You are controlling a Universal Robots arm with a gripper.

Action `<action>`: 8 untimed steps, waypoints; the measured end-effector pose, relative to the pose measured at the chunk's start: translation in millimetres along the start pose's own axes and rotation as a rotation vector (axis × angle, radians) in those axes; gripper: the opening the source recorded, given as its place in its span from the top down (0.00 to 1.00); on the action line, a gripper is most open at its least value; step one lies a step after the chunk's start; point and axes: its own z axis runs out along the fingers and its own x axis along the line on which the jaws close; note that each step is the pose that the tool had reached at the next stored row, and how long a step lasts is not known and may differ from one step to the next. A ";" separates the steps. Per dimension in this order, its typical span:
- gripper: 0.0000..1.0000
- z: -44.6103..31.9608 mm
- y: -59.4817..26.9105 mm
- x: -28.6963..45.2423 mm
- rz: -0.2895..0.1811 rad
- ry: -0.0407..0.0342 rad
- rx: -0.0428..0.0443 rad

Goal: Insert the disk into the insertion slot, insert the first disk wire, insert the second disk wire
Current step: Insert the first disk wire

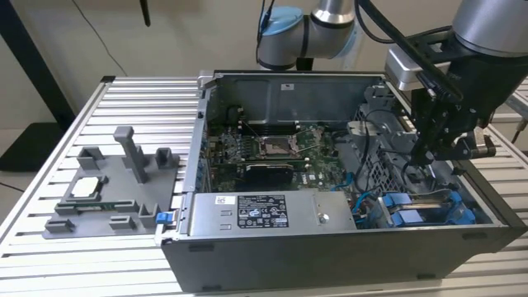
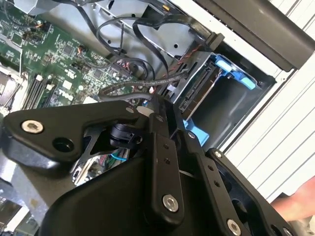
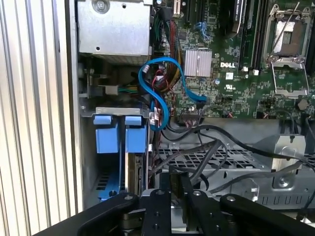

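End effector (image 1: 423, 156) upright over drive cage (image 1: 376, 171)

Half-seen parts
The disk (image 3: 132, 177) sits edge-on inside the insertion slot (image 3: 87, 162), its label hidden; the arm (image 1: 486, 25) runs off the exterior view at one o'clock — a blurred hand (image 2: 295, 204) is cropped in the second wrist view.

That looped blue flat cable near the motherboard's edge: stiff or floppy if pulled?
Probably flexible yet springy: the blue cable holds a smooth, unkinked loop. Likely light, being thin and flat. One end seems plugged into the motherboard, so pulling would likely draw it taut.
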 end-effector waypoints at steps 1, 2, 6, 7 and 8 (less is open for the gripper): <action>1.00 0.4 0.0 1.9 0.000 0.0001 0.0000; 1.00 0.8 0.0 3.6 0.000 0.0002 0.0001; 1.00 3.3 -2.7 11.8 0.000 0.0001 0.0001; 1.00 3.9 -3.9 13.8 0.000 0.0001 0.0000; 1.00 4.6 -5.5 15.7 0.000 0.0001 0.0000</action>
